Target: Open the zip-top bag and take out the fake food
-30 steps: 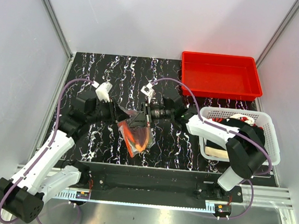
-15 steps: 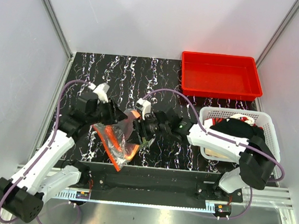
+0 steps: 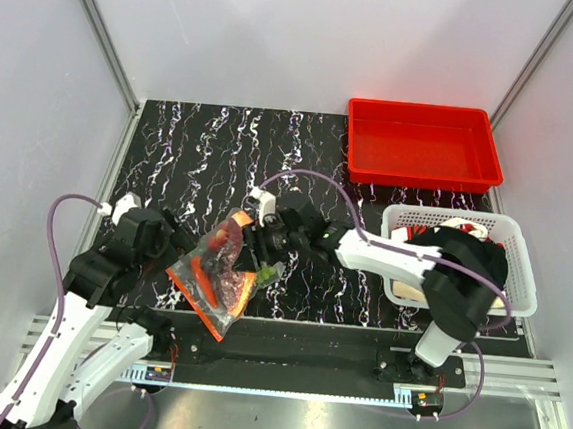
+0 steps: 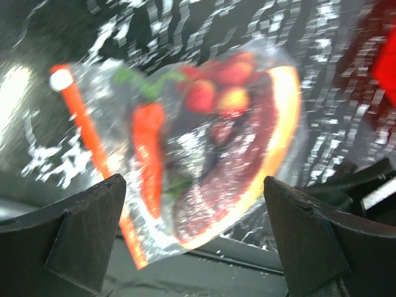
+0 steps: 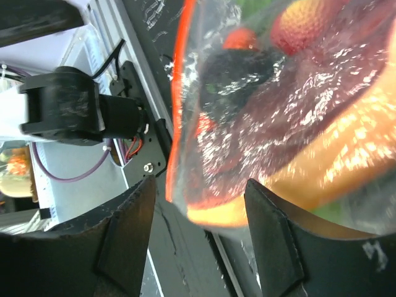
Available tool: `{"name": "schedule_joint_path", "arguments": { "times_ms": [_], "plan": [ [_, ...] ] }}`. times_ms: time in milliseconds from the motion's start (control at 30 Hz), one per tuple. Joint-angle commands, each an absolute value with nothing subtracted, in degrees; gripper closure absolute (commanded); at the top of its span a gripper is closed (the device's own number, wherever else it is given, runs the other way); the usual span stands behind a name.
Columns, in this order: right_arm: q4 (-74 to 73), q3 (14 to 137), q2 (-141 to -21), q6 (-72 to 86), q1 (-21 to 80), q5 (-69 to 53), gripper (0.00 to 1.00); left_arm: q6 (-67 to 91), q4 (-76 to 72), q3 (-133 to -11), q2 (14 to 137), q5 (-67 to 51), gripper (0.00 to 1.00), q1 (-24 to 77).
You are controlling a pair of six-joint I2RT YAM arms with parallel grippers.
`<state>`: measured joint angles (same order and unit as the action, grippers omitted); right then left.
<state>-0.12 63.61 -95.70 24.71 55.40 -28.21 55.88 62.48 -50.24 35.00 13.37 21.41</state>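
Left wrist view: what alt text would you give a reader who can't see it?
A clear zip-top bag of toy food fills the blurred frame, set against the black marbled table and framed by the wide-open fingers of the left hand. An orange carrot and red tomatoes show inside, and the orange-red zip strip runs down its left edge.

no text or label is legible

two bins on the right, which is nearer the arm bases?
The white mesh basket, with the right arm elbow over it. The red tray sits behind it in the far corner.
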Motion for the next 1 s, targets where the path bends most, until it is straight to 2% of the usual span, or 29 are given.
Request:
{"name": "schedule_joint_path", "arguments": {
  "times_ms": [0,200,367,500,633,733,800,867,900,933,967],
  "plan": [
    [10.8,66.09,-101.59,29.79,54.85,-31.38,0.34,59.85,66.53,-49.49,36.91,16.52,0.05,21.36],
    [14.23,63.11,-107.75,35.76,44.75,-30.76,0.45,59.86,64.08,-46.76,39.81,15.82,0.04,21.36],
    [13.71,62.14,-112.32,36.3,39.47,-33.83,0.47,57.13,59.33,-44.13,41.83,10.99,0.07,21.36],
    [16.07,61.35,-114.78,37.26,39.11,-34.8,0.47,56.6,55.91,-41.5,39.82,7.67,0.07,21.36],
    [18.63,61.61,-116.02,38.93,39.11,-37.09,0.48,56.42,45.46,-37.27,37.18,3.51,0.07,21.36],
    [18.11,61.79,-114.44,38.94,39.2,-37.09,0.48,56.25,42.72,-35.42,39.37,3.34,0.11,21.36],
    [14.09,62.14,-111.64,36.49,39.37,-35.95,0.48,55.73,41.49,-34.81,42.08,3.25,0.32,21.27],
    [10.39,62.66,-109.0,32.98,39.64,-33.24,0.45,54.58,40.96,-35.15,43.67,3.52,0.67,21.27],
    [6.19,63.01,-106.11,31.57,39.9,-32.18,0.44,53.88,40.61,-35.68,44.38,2.3,0.94,21.18],
    [3.72,63.71,-104.69,30.07,40.6,-31.04,0.39,51.88,39.56,-36.12,44.91,0.98,1.0,21.27],
    [1.26,64.16,-103.11,26.67,41.3,-28.33,0.37,51.07,38.85,-37.17,45.0,0.36,1.0,21.27]
  ]
}}
